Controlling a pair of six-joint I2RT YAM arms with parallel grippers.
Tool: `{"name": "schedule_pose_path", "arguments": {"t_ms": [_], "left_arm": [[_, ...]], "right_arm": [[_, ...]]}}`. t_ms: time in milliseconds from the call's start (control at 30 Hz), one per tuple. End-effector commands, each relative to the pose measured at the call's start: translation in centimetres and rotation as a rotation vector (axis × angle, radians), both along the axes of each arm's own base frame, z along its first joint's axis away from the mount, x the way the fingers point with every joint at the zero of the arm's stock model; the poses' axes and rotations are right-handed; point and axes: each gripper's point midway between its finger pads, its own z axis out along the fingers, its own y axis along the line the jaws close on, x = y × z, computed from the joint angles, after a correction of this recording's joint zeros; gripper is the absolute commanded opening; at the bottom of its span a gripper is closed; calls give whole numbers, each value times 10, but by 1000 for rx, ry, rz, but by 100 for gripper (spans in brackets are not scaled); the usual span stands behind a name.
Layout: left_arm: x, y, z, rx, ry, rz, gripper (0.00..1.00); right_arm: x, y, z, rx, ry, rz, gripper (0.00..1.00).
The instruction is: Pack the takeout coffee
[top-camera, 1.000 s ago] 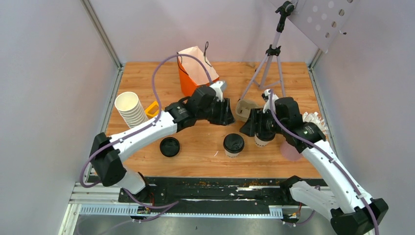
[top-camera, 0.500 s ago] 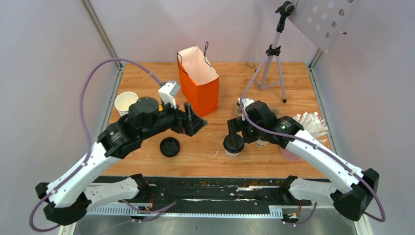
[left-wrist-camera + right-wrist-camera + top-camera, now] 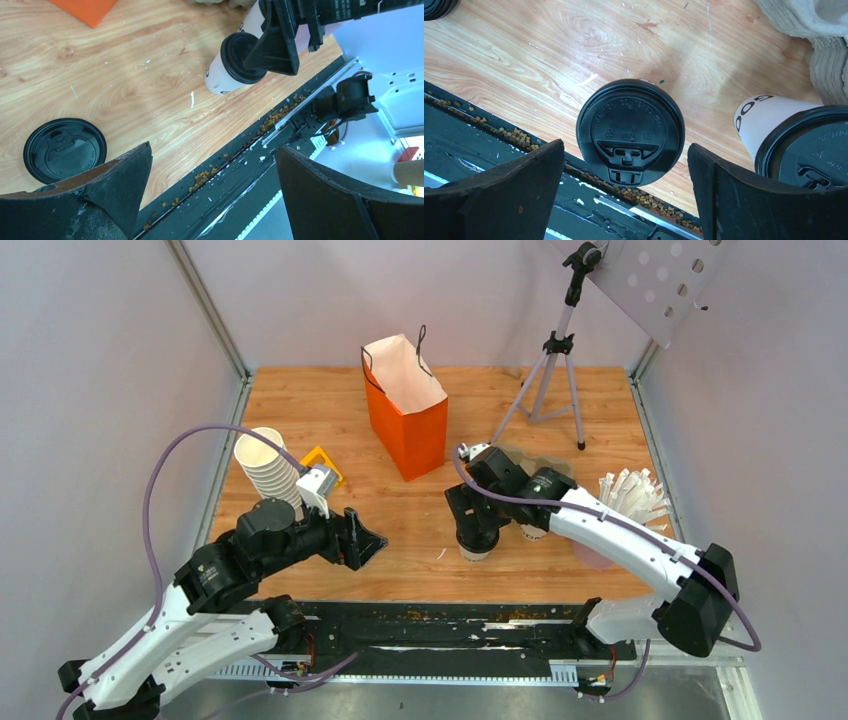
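Step in hand: reach for first cup. Right gripper (image 3: pixel 470 522) hovers over cup (image 3: pixel 630 132), front centre, jaws spread wide, nothing held. Second cup (image 3: pixel 809 150) just beside. Left gripper (image 3: pixel 214 152) agape, empty, near loose lid (image 3: pixel 65 149). Next: descend, clamp cup upright, carry to bag (image 3: pixel 405 405) behind.

Lidless cup stack (image 3: pixel 268 468) at left; tripod (image 3: pixel 552 370) far right; loose lid (image 3: pixel 65 149) lies flat.

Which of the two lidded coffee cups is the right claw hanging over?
The lidded cup by the table's front edge, centred between the open right gripper's fingers; the other lidded cup stands outside them.
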Motion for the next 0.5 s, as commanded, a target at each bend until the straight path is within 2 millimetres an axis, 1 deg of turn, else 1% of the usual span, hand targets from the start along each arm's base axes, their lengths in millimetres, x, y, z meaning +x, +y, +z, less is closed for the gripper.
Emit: {"name": "schedule_pose_path", "arguments": {"t_ms": [0, 300, 467], "left_arm": [[1, 2, 2, -2, -45, -10, 100], [-1, 3, -4, -6, -52, -16, 100], [0, 4, -2, -7, -56, -12, 100]], "right_arm": [[9, 6, 12, -29, -47, 10, 92], [12, 1, 3, -116, -46, 5, 95], [6, 9, -5, -96, -10, 39, 95]]}}
